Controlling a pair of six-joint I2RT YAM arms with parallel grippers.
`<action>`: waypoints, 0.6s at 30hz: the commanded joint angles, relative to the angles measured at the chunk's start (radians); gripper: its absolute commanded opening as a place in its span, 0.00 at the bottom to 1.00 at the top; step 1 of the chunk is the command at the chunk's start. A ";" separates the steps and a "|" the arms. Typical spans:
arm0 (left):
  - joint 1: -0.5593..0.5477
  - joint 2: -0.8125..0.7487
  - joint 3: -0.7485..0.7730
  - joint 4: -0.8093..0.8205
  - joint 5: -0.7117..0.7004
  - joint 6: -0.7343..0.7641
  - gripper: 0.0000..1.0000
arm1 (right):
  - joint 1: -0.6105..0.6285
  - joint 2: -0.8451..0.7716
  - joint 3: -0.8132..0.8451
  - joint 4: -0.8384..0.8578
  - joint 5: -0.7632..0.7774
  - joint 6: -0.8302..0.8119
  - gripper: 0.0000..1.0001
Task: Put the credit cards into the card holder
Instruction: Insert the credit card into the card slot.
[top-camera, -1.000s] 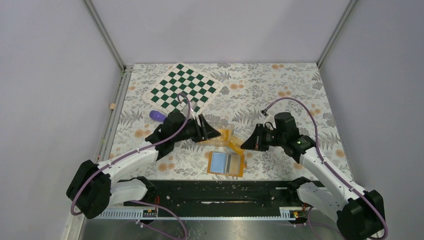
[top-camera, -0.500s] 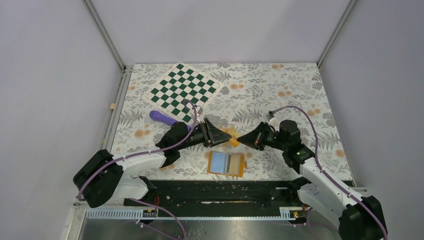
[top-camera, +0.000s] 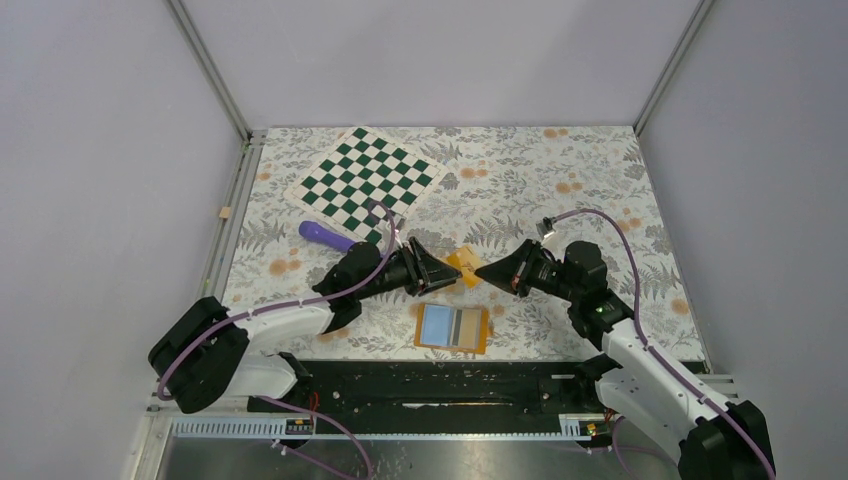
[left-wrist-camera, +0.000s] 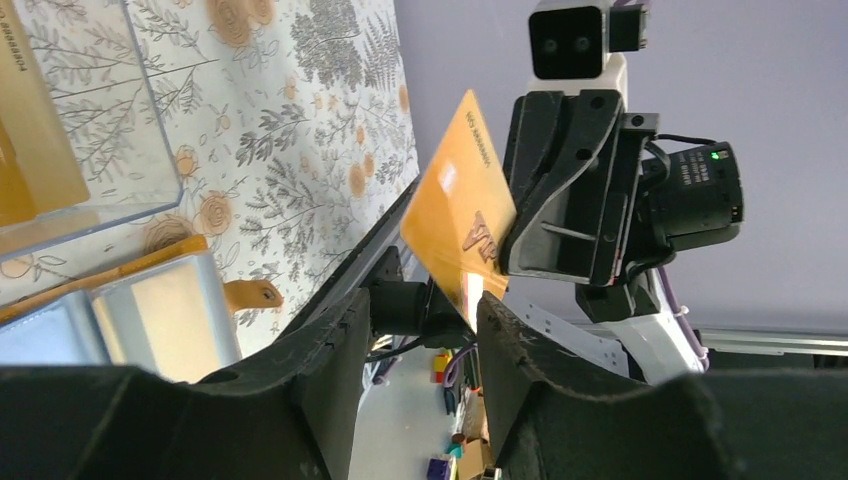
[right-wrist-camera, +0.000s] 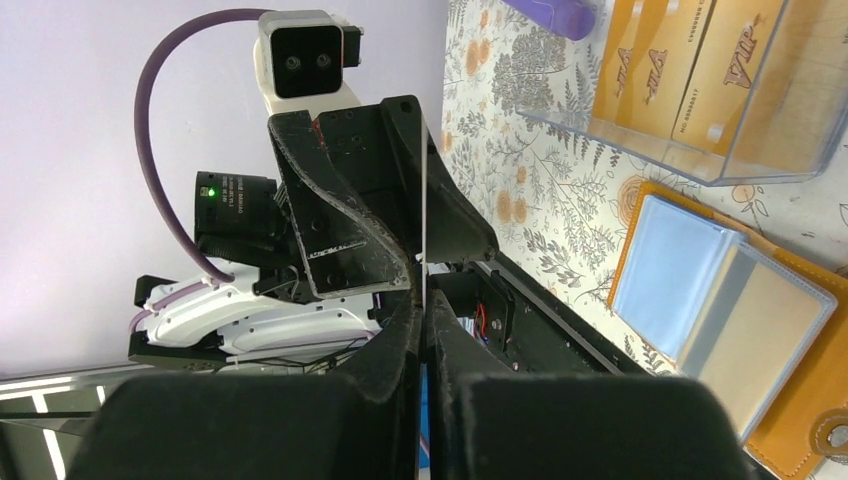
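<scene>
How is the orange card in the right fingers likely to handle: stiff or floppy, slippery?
Probably stiff: the card looks flat though the right fingers grip it only near one edge, and it shows as a straight line in the right wrist view. Likely light, being so thin. Its smooth face could slip or pivot in so narrow a pinch.

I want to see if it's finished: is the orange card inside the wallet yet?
No, the right gripper holds the card in the air, apart from the open card holder.
</scene>
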 joint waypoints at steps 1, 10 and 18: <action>-0.005 0.012 0.037 0.140 -0.013 -0.007 0.42 | -0.001 0.015 0.035 0.080 -0.044 0.016 0.00; -0.005 0.081 0.080 0.231 -0.021 -0.011 0.08 | -0.001 0.020 0.019 0.072 -0.083 0.002 0.00; -0.002 0.019 0.105 0.010 -0.005 0.108 0.00 | -0.005 0.018 0.124 -0.329 -0.126 -0.303 0.65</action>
